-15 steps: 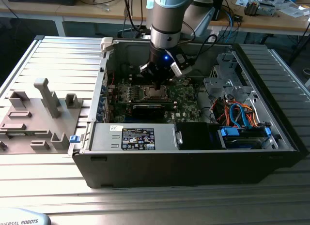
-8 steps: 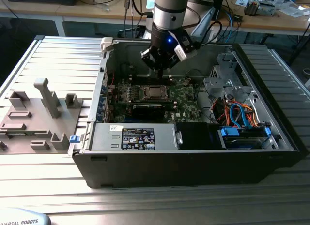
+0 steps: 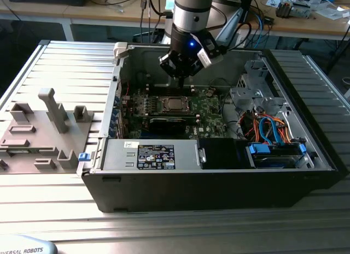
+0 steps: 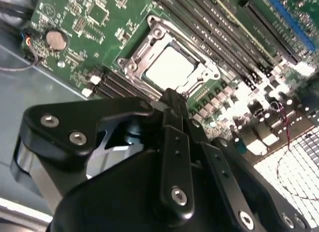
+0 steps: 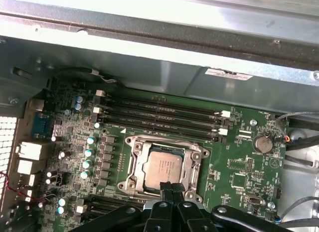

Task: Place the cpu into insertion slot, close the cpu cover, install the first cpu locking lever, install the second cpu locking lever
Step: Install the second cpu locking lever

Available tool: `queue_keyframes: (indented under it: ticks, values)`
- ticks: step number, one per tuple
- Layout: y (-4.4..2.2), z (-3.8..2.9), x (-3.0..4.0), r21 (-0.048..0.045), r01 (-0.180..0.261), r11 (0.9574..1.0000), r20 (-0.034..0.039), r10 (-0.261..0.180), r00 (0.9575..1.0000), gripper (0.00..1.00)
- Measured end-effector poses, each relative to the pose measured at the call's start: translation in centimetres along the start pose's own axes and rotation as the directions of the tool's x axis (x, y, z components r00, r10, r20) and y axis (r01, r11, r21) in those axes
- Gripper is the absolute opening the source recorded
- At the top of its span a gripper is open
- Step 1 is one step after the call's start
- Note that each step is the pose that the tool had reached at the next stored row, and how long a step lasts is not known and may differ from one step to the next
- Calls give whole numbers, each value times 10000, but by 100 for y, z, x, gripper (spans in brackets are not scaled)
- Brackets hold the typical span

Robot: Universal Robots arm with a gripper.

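The cpu (image 5: 162, 167) (image 4: 172, 70) (image 3: 175, 105), a dull silver square, lies flat in the insertion slot (image 5: 199, 157) on the green motherboard (image 5: 239, 177). The silver cpu cover (image 5: 134, 164) (image 4: 133, 63) lies down around it as a frame. My gripper (image 5: 169, 188) (image 4: 170, 100) (image 3: 180, 76) hangs a little above the board beside one edge of the socket. Its black fingers are shut together with nothing between them. In the exterior view the gripper sits inside the open computer case, just behind the socket.
Long black memory slots (image 5: 159, 117) run along one side of the socket. A coin battery (image 5: 262, 143) sits on the board. Case walls (image 3: 117, 90) ring the board. Cables and a drive bay (image 3: 268, 128) fill the exterior view's right; a grey fixture (image 3: 49, 123) stands on its left.
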State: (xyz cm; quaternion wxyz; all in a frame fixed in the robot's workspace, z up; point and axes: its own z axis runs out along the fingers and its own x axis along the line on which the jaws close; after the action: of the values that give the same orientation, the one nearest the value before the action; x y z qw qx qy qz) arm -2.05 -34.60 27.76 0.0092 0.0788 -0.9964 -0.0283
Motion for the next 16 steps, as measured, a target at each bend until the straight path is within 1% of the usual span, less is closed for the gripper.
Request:
queue_keyframes:
  ticks: [3,16]
  values:
    - [-15,-1,3,0,0,10000,0,0,10000,11]
    - [-40,-2,7,1,0,10000,0,0,10000,11]
